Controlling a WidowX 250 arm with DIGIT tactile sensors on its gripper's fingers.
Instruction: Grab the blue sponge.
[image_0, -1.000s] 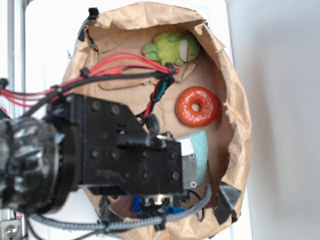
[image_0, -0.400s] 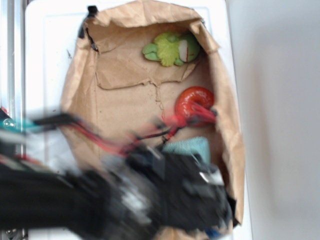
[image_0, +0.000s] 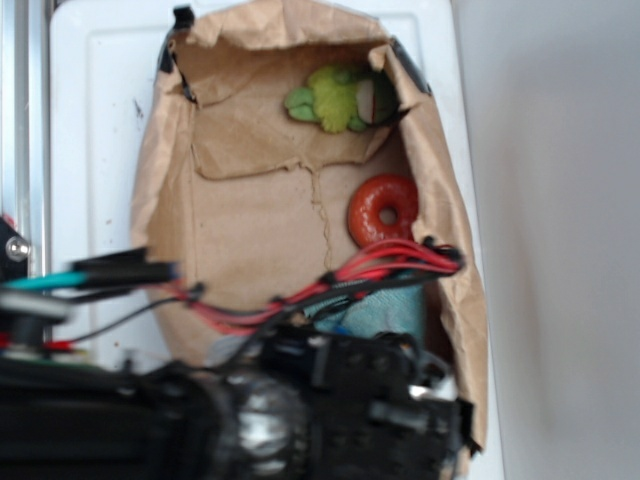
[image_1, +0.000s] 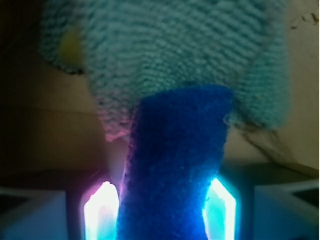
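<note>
Operator: What is the work surface?

Manual: You see a crumpled brown paper bag lying on a white table.

Operator: What changed?

Manual: The arm has swung toward the bag's lower right corner. The gripper is clamped on the blue sponge, one finger on each side. Beyond it lies the teal cloth, then the orange ring and green toy. You may judge the grab made.

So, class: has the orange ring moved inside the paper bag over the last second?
No. The orange ring sits in the same spot below the green toy, near the paper bag's right wall.
</note>
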